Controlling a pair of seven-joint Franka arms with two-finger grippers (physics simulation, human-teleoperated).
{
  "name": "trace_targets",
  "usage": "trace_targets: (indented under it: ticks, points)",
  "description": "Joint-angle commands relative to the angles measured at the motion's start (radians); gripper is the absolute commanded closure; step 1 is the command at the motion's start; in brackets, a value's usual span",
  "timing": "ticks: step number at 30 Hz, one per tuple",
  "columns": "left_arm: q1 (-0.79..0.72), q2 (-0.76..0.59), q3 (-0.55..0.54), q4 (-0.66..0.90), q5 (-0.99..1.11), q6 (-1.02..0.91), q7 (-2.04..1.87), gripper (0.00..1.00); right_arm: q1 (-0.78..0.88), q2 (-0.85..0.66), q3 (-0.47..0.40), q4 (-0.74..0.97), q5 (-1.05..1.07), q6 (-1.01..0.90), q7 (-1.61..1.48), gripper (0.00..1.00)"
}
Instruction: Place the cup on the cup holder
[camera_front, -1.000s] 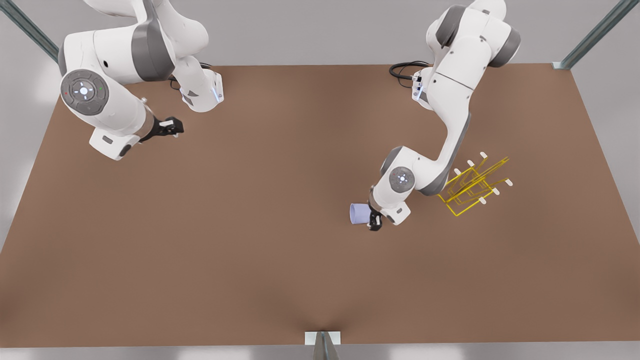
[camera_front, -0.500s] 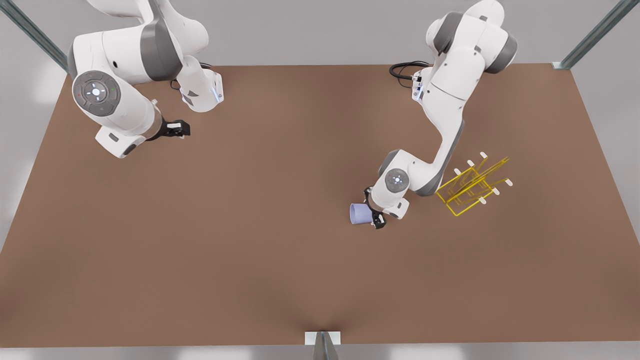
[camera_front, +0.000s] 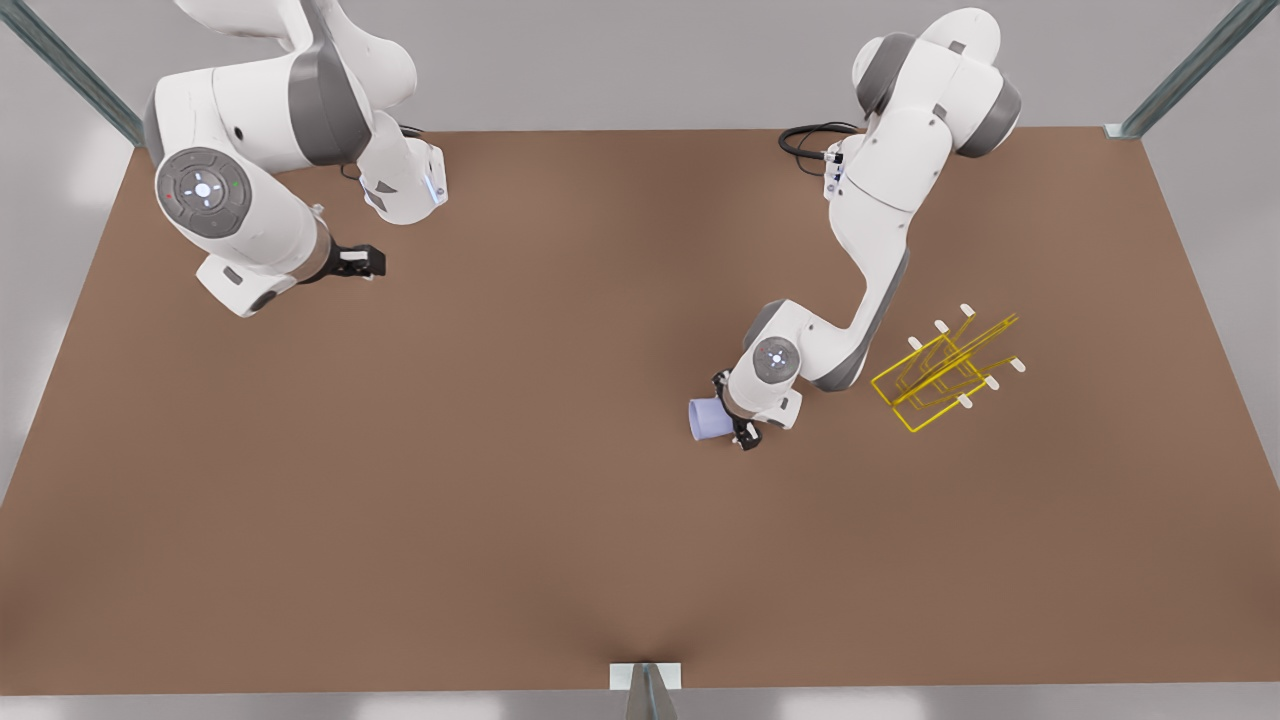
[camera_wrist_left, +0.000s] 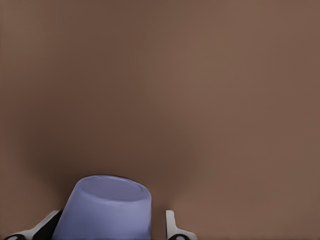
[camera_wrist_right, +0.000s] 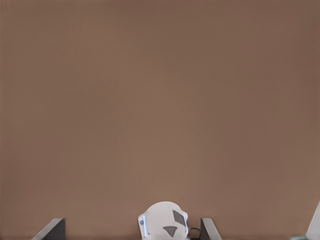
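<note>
We see the left arm folded low over the brown surface (camera_front: 500, 480), its elbow bent and its wrist turned towards the front view's left. The left end effector (camera_front: 738, 420) grips the small pale lavender-blue tapered cup (camera_front: 706, 419), which lies sideways between its fingers (camera_wrist_left: 171, 225), rim pointing to the front view's left, above the surface. The thin yellow wire-frame cup holder (camera_front: 945, 372) with white-capped prongs stands near, on the front view's right of that arm, apart from the cup. The right arm waits at the far left corner; the right end effector (camera_front: 362, 262) hangs spread and empty. We read no writing anywhere.
</note>
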Motion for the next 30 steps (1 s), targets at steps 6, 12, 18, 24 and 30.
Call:
trace_targets:
  ticks: [6, 12, 18, 24, 30]
  points:
    - [-0.008, -0.002, 0.000, 0.002, -0.012, 0.015, -0.111, 0.29, -0.006, 0.002, 0.000, 0.000, 0.009, 0.000, 0.037, 0.00]
    - [0.000, -0.016, 0.065, 0.296, -0.024, -0.522, -0.114, 0.27, -0.008, 0.002, -0.002, 0.002, 0.010, 0.001, 0.033, 0.00]
    - [-0.799, 0.007, 1.007, 0.295, 0.223, -0.969, 0.092, 0.27, -0.008, 0.013, -0.005, 0.005, 0.000, 0.001, 0.033, 0.00]
    - [-0.881, 0.092, 1.083, 0.117, 0.571, -1.006, 0.159, 0.27, -0.008, 0.013, -0.007, 0.005, 0.004, 0.001, 0.033, 0.00]
    - [-1.169, 0.145, 1.350, 0.115, 0.500, -1.006, 0.376, 0.27, -0.008, 0.014, -0.008, 0.005, 0.007, 0.001, 0.027, 0.00]
